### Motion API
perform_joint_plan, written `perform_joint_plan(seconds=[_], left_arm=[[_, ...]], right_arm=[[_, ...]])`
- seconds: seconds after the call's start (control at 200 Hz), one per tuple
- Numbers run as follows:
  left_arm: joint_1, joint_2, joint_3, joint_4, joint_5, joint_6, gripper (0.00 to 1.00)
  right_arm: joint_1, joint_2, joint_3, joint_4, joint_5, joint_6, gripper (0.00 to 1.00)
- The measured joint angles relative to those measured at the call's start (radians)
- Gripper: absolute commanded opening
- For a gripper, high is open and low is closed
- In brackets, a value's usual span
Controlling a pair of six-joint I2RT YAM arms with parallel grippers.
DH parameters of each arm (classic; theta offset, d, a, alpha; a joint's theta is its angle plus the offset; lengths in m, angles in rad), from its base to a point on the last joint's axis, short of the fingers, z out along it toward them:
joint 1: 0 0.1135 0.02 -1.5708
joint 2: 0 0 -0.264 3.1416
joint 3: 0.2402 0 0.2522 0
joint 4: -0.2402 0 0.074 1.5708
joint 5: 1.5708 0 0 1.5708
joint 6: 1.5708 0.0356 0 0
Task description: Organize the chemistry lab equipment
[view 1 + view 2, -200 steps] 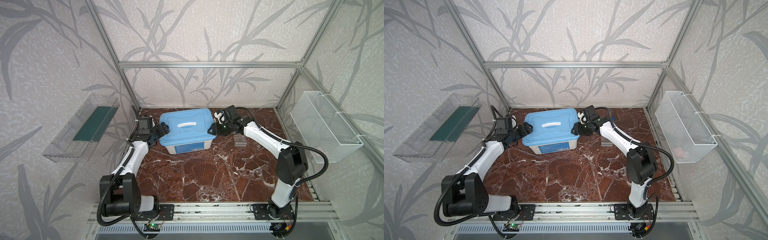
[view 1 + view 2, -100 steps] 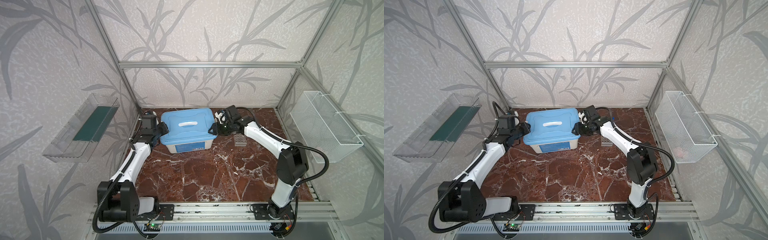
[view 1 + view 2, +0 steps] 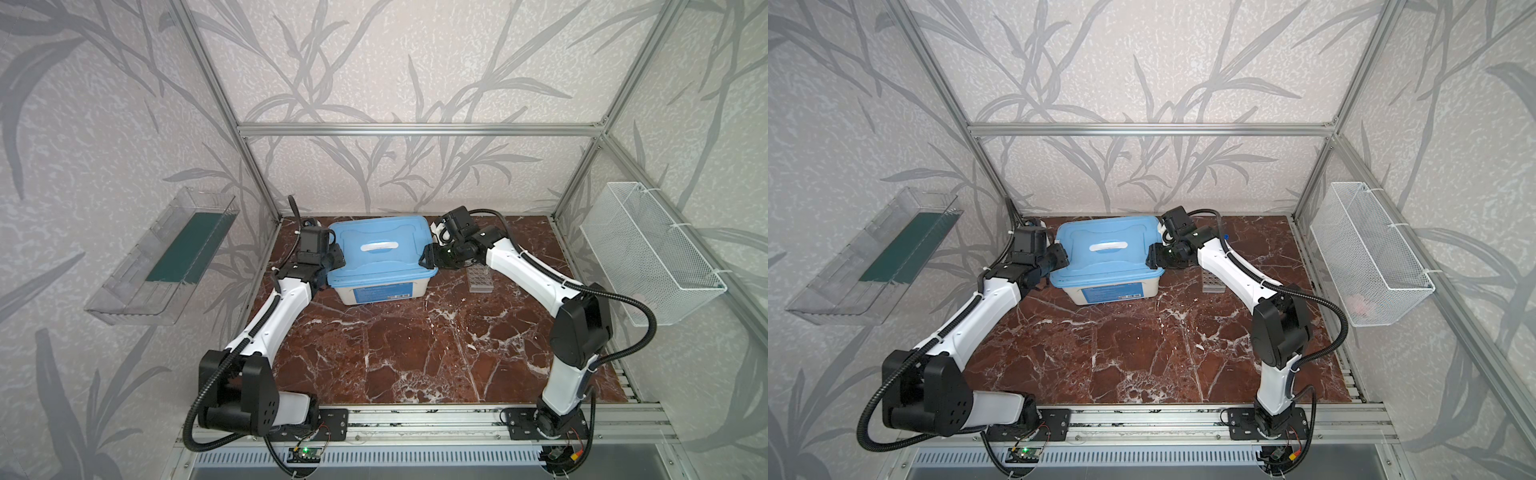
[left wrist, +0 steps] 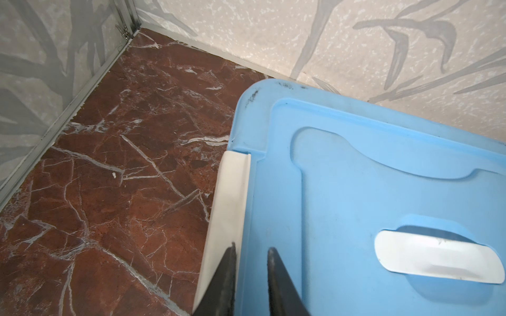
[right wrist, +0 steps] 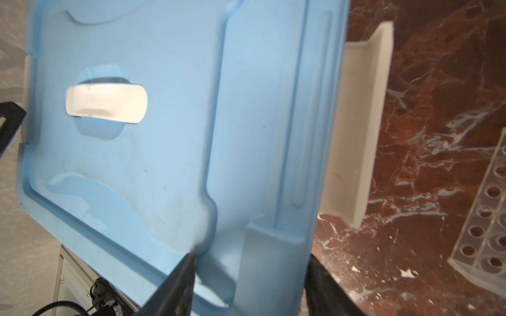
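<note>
Lid removal looks like the step in hand. Both arms reach the tub (image 3: pixel 376 293) at its two short ends, and nothing can be sorted until the blue lid (image 3: pixel 399 266) is off.

Your left gripper (image 4: pixel 252 247) is pinched narrow on the blue lid's rim at the tub's left end. One finger sits outside the white latch (image 4: pixel 230 197), which lies folded flat against the tub. Your right gripper (image 5: pixel 252 253) stands wide astride the lid's rim at the tub's right end; whether it presses the plastic cannot be told. The right latch (image 5: pixel 356 131) already swings out from the tub.

So free the left latch first, I would judge, because lifting against it will only drag the tub. Then raise both ends level and together, since a tilted lid may bind.

The clear grid rack (image 3: pixel 480 280) lies just to the right of the tub, near your right forearm, so carry the lid away from it. A small blue item shows behind that forearm, and something pinkish in the white mesh basket.
</note>
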Motion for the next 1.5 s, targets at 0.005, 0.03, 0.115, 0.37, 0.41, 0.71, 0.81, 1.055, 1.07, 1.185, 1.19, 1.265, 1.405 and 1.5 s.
perform_joint_plan(seconds=[0.005, 0.03, 0.115, 0.37, 0.41, 0.71, 0.81, 1.055, 1.07, 1.185, 1.19, 1.265, 1.405, 1.5], left_arm=[[-0.001, 0.000, 0.000, 0.000, 0.000, 0.000, 0.23], [-0.004, 0.000, 0.000, -0.001, 0.000, 0.000, 0.23], [-0.008, -0.001, 0.000, -0.001, -0.001, -0.001, 0.23], [-0.009, -0.001, 0.001, -0.003, -0.001, 0.000, 0.23], [-0.009, -0.001, 0.004, -0.007, 0.000, 0.000, 0.23], [-0.009, -0.001, 0.005, -0.011, 0.000, 0.000, 0.23], [-0.009, -0.001, 0.005, -0.011, 0.001, 0.000, 0.23], [-0.009, -0.005, -0.003, 0.000, 0.004, -0.002, 0.23], [-0.009, -0.005, -0.004, 0.000, 0.004, -0.002, 0.23], [-0.010, -0.005, -0.005, 0.002, 0.003, -0.004, 0.23], [-0.011, -0.005, -0.005, 0.002, 0.003, -0.004, 0.23], [-0.012, -0.003, -0.005, 0.003, 0.001, -0.005, 0.23], [-0.018, 0.005, -0.005, 0.011, -0.010, -0.009, 0.23], [-0.019, 0.014, -0.003, 0.026, -0.018, -0.011, 0.23]], right_arm=[[0.000, 0.000, 0.003, -0.003, 0.002, -0.001, 0.70], [0.001, 0.002, 0.016, -0.017, 0.014, -0.010, 0.71], [0.001, 0.000, 0.058, -0.041, 0.042, -0.028, 0.76], [-0.050, -0.001, 0.099, -0.044, 0.067, -0.045, 0.87], [-0.061, 0.002, 0.099, -0.045, 0.064, -0.045, 0.88], [-0.098, 0.071, 0.084, -0.002, -0.056, -0.047, 0.89], [-0.098, 0.107, 0.084, 0.025, -0.109, -0.045, 0.88], [-0.112, 0.111, 0.060, 0.069, -0.159, -0.039, 0.75], [-0.112, 0.110, 0.059, 0.071, -0.158, -0.040, 0.74], [-0.107, 0.094, 0.050, 0.074, -0.133, -0.047, 0.66], [-0.106, 0.093, 0.050, 0.074, -0.130, -0.045, 0.66], [-0.096, 0.083, 0.050, 0.071, -0.092, -0.049, 0.60], [-0.063, 0.065, 0.051, 0.061, 0.002, -0.068, 0.50], [-0.041, 0.061, 0.061, 0.050, 0.061, -0.080, 0.44]])
